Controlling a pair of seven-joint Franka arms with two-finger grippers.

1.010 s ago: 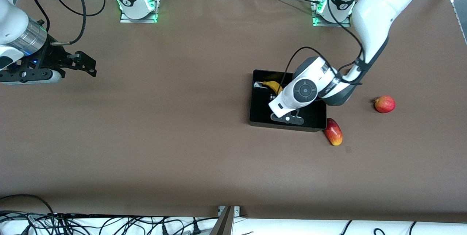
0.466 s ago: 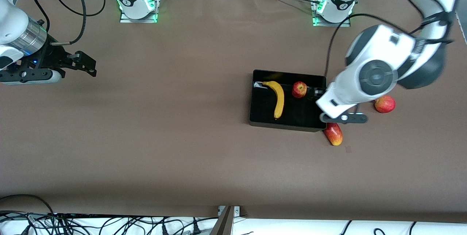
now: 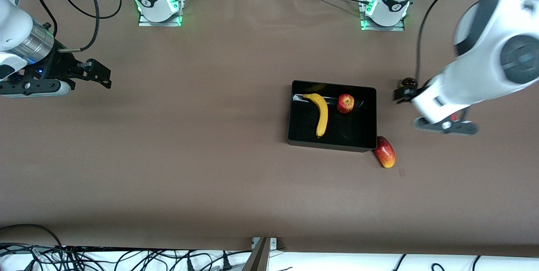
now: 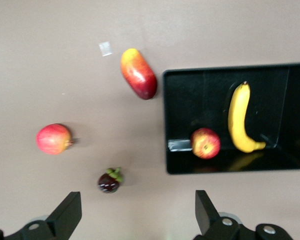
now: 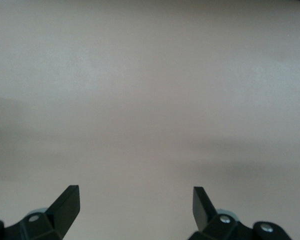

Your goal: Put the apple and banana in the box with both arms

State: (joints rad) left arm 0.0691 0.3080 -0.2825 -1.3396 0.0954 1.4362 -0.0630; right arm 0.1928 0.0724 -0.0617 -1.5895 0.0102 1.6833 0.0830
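Observation:
The black box (image 3: 362, 136) sits on the brown table. The yellow banana (image 3: 322, 113) and the small red apple (image 3: 345, 103) lie inside it, side by side and apart. In the left wrist view the box (image 4: 185, 100) holds the banana (image 4: 238, 120) and the apple (image 4: 205, 143). My left gripper (image 4: 137, 210) is open and empty, in the air over the table beside the box toward the left arm's end (image 3: 402, 94). My right gripper (image 5: 135, 200) is open and empty, waiting over bare table at the right arm's end (image 3: 99, 75).
An oblong red-yellow fruit (image 3: 385, 152) lies against the box's near corner. A dark mangosteen (image 3: 409, 81) sits beside the left gripper. A pinkish-red round fruit (image 4: 53, 139) lies toward the left arm's end, mostly covered by the arm in the front view.
My left arm has come up out of the box and swung toward the left arm's end of the table, uncovering the apple that lies in the box. The right arm has not moved.

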